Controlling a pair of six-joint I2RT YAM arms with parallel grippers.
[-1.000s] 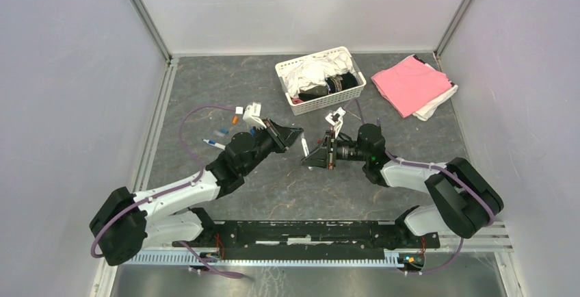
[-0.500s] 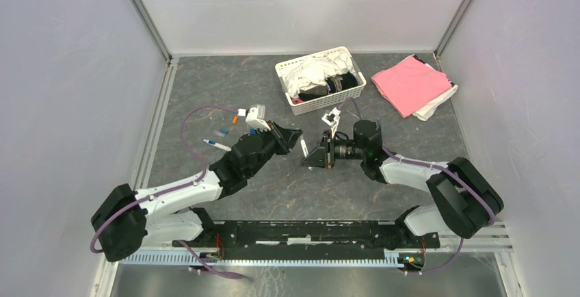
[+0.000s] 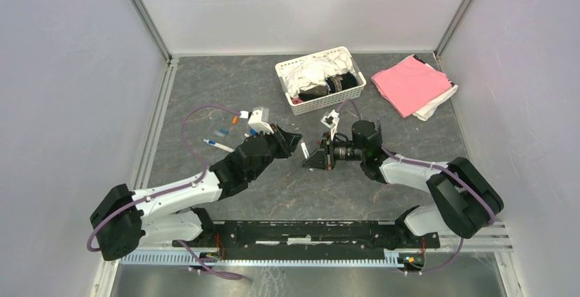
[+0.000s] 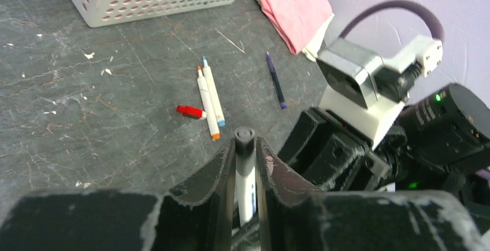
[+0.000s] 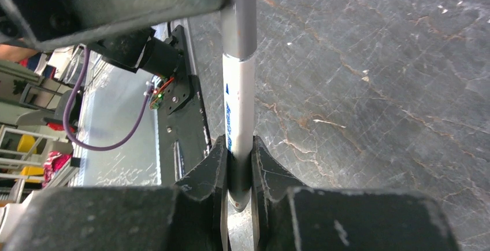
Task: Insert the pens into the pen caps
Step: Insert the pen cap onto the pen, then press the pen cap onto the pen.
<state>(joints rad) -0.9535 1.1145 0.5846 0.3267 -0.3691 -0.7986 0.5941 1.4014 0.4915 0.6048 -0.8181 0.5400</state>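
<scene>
One pen (image 5: 239,106) with a white barrel spans the gap between both grippers above the table; in the top view the pen (image 3: 304,149) shows as a short white stick. My left gripper (image 4: 245,142) is opening slightly around its dark grey pen cap (image 4: 245,135), which meets the barrel in the right wrist view. My right gripper (image 5: 240,147) is shut on the barrel's lower end. On the table lie two white pens, one orange-tipped (image 4: 207,105) and one blue-tipped (image 4: 212,92), beside a red cap (image 4: 190,111). Another pen (image 3: 216,145) and small blue (image 3: 221,133) and orange (image 3: 234,118) caps lie left of my left arm.
A white basket (image 3: 309,102) with cloths and dark items stands at the back. Folded pink cloth (image 3: 410,83) lies at the back right. A thin purple stick (image 4: 275,80) lies near the pink cloth. White walls enclose the grey table.
My left gripper has hardly moved, and the right gripper has hardly moved either, so the gap between them is about the same. The right grip holds; the left is loosening.
</scene>
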